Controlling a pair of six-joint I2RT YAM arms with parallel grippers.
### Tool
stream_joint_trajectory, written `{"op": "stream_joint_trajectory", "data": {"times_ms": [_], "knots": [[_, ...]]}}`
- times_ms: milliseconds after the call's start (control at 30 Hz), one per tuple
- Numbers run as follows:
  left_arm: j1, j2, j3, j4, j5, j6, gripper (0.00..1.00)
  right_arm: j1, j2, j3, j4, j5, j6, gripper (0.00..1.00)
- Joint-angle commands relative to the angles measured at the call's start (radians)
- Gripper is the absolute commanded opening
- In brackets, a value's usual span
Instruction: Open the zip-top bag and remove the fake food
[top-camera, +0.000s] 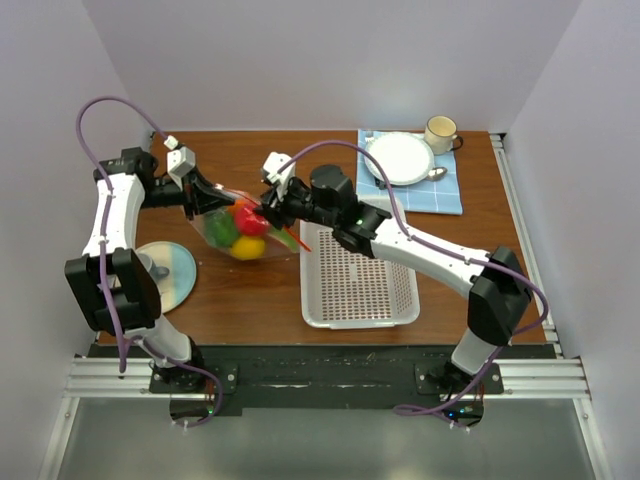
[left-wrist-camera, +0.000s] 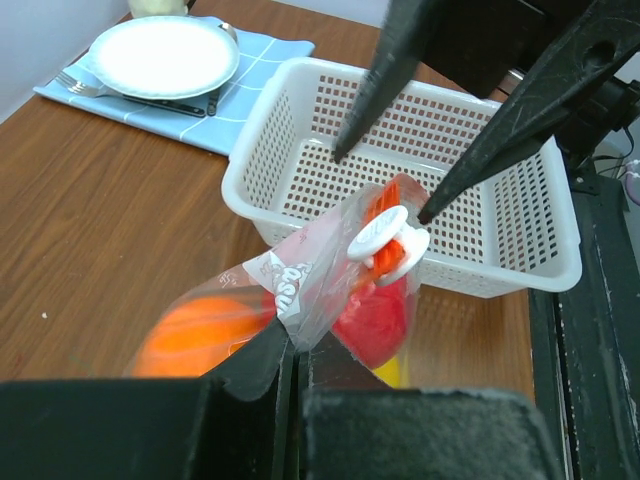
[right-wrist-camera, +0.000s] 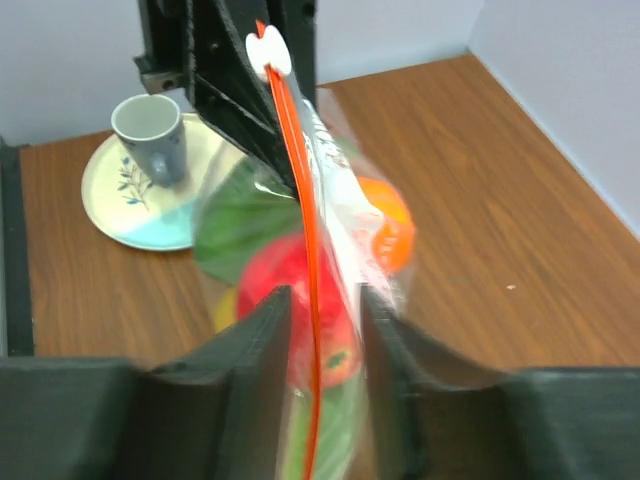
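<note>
1. The left gripper has its fingers pressed tight together, pinching a corner of the zip-top bag. Clear plastic is clamped right in the seam between them.
2. The right gripper has its fingers spread apart. They straddle the bag's red-orange zip strip, which runs straight up through the gap. Can't tell if either finger actually touches the plastic.
3. The white slider sits on the zip strip. In the left wrist view, one of the right gripper's fingertips is just beside it.
4. The bag hangs stretched between the two grippers, zip edge up, above the table and just left of the white basket. Can't tell if its bottom touches the wood.
5. The fake food is all inside the bag: a red piece, an orange one, something green and a yellow one at the bottom.
6. Further out, there's a small cup on a pale saucer near the left arm. At the far right of the table are a white plate on a blue cloth and a mug.
</note>
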Motion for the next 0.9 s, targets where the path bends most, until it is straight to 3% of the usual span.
{"op": "stream_joint_trajectory", "data": {"times_ms": [0,367,867], "knots": [[-0.008,-0.069,0.007,0.010,0.145,0.001,0.02,-0.008,-0.016,0.055,0.083,-0.052,-0.005,0.59],[-0.057,-0.104,-0.067,0.010,0.081,-0.013,0.03,-0.002,0.122,0.261,0.067,-0.207,0.032,0.63],[-0.062,-0.078,-0.061,0.010,0.073,-0.025,0.05,0.017,0.142,0.279,0.042,-0.198,0.017,0.48]]}}
